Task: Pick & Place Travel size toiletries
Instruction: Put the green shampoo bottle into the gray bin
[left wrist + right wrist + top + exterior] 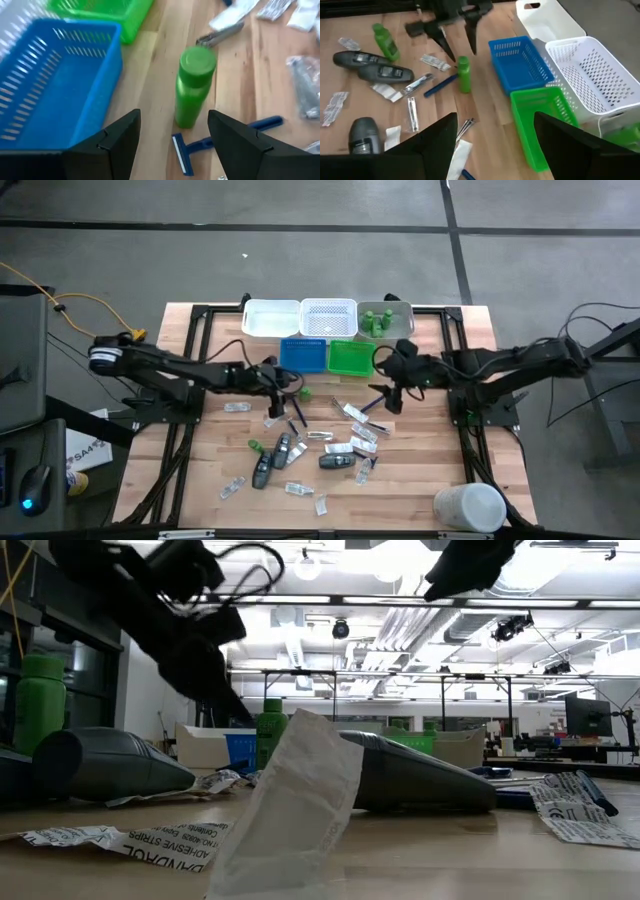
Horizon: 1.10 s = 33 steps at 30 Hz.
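Observation:
The travel size toiletries lie scattered over the middle of the wooden table: dark grey oblong pieces (pixel 275 460), flat packets (pixel 355 435), an upright green bottle (pixel 385 42) and a blue razor (pixel 220 137). Another small green bottle (pixel 192 85) stands upright on its base beside the blue tray (pixel 55 85). My left gripper (pixel 173 120) is open just short of that bottle, one finger to each side of it, touching nothing; it also shows in the high view (pixel 290 383). My right gripper (pixel 496 122) hangs open above the table near the green tray (pixel 545 120), empty.
Along the far edge stand a white tray (pixel 270 318), a white mesh tray (pixel 328 318) and a tray holding green bottles (pixel 385 320); the blue tray (pixel 303 355) and green tray (pixel 350 357) stand before them. A large white cylinder (pixel 468 507) lies at the near right corner.

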### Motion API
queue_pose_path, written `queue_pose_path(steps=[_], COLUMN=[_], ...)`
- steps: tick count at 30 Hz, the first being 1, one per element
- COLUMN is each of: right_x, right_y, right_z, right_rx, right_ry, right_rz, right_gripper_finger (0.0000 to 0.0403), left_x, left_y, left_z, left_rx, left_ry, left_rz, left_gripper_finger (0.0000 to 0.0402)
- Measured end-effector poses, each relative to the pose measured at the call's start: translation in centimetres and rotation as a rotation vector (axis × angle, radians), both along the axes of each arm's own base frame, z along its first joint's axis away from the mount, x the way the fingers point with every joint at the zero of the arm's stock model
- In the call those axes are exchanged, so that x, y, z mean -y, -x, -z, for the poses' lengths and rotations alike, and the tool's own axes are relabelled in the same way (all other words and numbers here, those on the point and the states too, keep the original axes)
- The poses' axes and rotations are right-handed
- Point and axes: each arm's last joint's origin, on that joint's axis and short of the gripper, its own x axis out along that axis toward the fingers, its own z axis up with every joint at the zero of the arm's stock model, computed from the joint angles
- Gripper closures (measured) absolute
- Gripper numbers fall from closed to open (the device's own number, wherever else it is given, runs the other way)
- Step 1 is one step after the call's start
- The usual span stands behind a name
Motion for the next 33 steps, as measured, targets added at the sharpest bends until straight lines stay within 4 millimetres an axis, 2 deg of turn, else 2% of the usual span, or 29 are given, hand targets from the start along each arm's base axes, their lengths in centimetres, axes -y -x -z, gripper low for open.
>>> queue_pose_path(steps=[13, 20, 24, 31, 33], right_x=[-2.4, -2.6, -2.6, -2.6, -2.8], right_y=[0.4, 0.3, 0.3, 0.3, 0.2], right_z=[-0.1, 0.0, 0.0, 0.1, 0.2], right_rx=[0.014, 0.010, 0.011, 0.014, 0.019], right_ry=[0.045, 0.044, 0.043, 0.030, 0.023], right_rz=[-0.041, -0.045, -0.045, -0.042, -0.042], right_gripper_finger=[0.0147, 0.0147, 0.0147, 0.0147, 0.0147], left_x=[0.1, 0.1, 0.1, 0.1, 0.1], left_y=[-2.4, -2.9, -2.9, -3.0, -3.0], left_z=[3.7, 3.9, 3.9, 3.9, 3.6], left_rx=[0.007, 0.047, 0.049, 0.056, 0.072], left_ry=[0.021, 0.030, 0.030, 0.035, 0.034], left_rz=[0.040, 0.055, 0.055, 0.051, 0.051], left_gripper_finger=[0.0172, 0.0177, 0.0214, 0.0320, 0.0326])
